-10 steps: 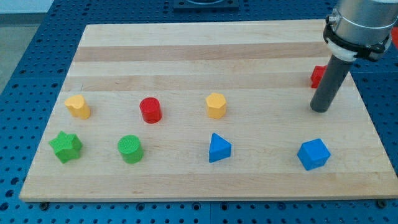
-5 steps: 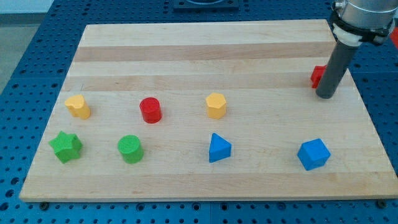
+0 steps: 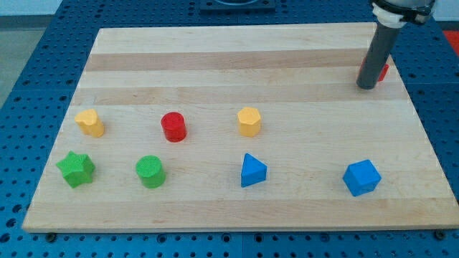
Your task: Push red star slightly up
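Most of the red star (image 3: 384, 71) hides behind my tip (image 3: 366, 86); no claw shows

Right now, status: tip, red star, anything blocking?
My tip at board's upper right, right against the red star, which is mostly hidden behind the rod. No block above it. Nearest other, blue block, well below.
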Action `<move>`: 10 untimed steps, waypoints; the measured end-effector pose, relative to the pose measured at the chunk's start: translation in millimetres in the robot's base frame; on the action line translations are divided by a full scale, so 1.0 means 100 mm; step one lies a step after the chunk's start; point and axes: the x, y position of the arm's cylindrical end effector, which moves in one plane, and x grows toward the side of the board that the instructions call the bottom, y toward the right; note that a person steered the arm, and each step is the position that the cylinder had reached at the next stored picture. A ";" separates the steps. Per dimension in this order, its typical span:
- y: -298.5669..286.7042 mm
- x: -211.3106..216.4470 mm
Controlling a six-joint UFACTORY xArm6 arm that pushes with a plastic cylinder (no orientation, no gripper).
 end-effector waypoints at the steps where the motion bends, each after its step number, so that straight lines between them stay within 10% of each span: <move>1: 0.03 0.04; 7: 0.21 0.28; 10: 0.19 -0.26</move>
